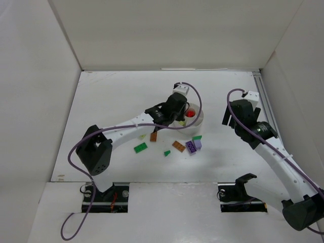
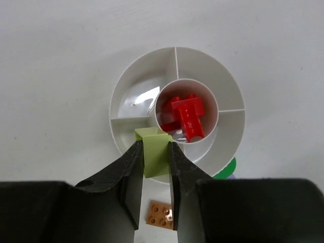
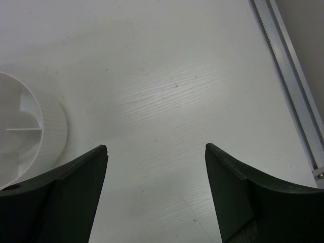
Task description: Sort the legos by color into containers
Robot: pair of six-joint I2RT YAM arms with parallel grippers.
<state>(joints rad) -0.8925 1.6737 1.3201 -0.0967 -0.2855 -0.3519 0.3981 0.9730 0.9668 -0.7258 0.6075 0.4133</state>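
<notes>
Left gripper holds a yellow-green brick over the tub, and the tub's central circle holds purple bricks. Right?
No: the left wrist view shows red bricks in the central circle, not purple. The left gripper does hold the yellow-green brick over the tub.

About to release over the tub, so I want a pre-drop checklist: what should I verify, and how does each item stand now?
1. Left claw shut on the yellow-green brick: ok.
2. Brick over a wedge section of the white tub, not over its rim: cannot tell; in the left wrist view it overlaps the near rim.
3. Central circle holds only red bricks: ok.
4. Wedge sections in view free of other colours: ok; the near one is partly hidden.
5. Right claw open and apart from the tub: ok.
</notes>
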